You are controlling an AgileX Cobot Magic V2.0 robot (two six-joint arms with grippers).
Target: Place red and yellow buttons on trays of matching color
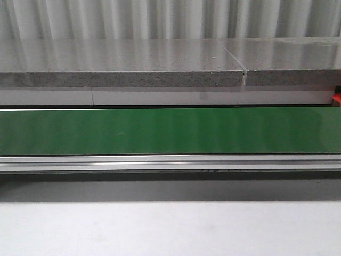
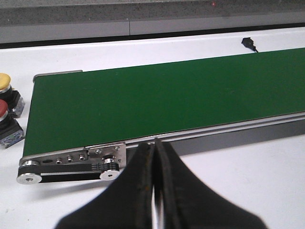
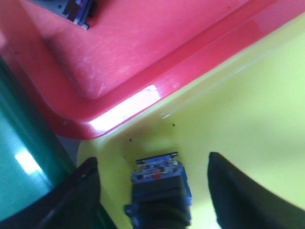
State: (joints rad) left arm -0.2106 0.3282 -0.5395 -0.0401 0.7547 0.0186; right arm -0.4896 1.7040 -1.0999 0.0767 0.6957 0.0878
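Your right gripper (image 3: 152, 191) stands spread over a button (image 3: 159, 191) lying in the yellow tray (image 3: 238, 109), the left gripper (image 2: 155, 191) pressed together; lifting carelessly could snag and tip that button.

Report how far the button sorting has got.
Looks done: a dark-and-blue button block lies in the yellow plastic tray between the right gripper's open fingers; its cap colour is hidden. Another block sits in the red plastic tray. Nothing in hand: left gripper is shut, empty. Left: yellow-capped button and red-capped button beside the green conveyor belt.
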